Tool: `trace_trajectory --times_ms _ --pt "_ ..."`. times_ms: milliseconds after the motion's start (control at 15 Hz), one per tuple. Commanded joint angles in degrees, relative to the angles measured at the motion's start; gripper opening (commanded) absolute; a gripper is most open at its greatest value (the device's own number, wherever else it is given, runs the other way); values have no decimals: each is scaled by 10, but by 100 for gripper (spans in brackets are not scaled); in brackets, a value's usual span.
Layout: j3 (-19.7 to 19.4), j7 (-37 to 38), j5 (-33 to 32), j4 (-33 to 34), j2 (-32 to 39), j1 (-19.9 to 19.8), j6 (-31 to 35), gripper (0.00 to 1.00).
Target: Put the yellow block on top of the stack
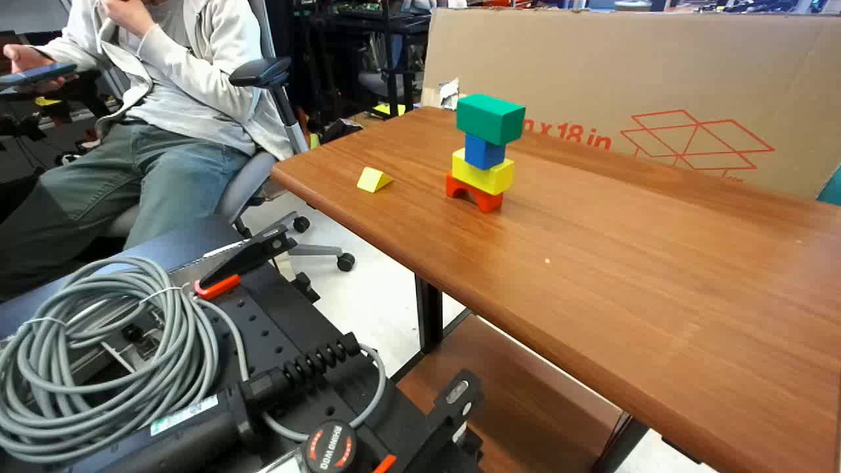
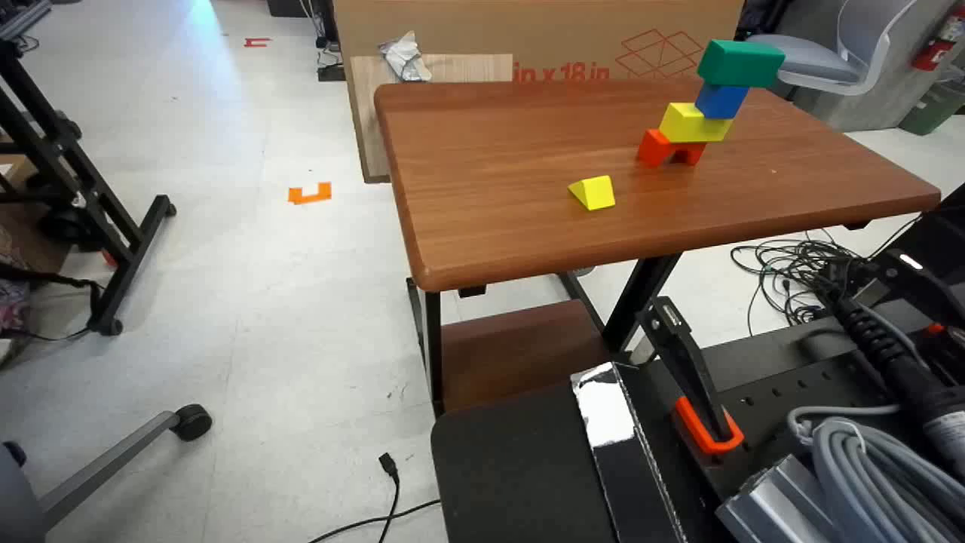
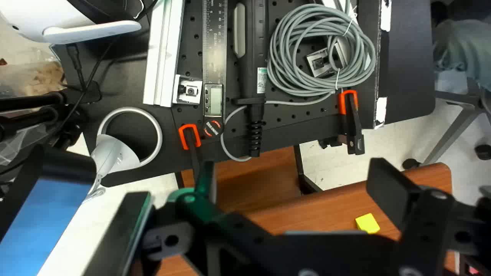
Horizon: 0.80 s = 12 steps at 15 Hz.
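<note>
Wrist view: we see the gripper (image 3: 293, 180) spread wide. In both exterior views we find the yellow block (image 1: 372, 180), a wedge, lying on the table (image 1: 624, 263) left of the stack (image 1: 485, 156) and apart from it; a green block (image 1: 489, 119) tops the stack.

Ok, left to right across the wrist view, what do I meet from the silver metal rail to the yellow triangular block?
Silver metal rail, metal ruler with a display, long black tool with a ribbed end, coiled grey cable, yellow triangular block.
</note>
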Motion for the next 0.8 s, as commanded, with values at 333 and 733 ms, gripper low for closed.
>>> trace_trajectory --times_ms 333,733 --pt "6 -4 4 1 1 -7 -1 100" --pt "66 49 58 38 93 44 54 100"
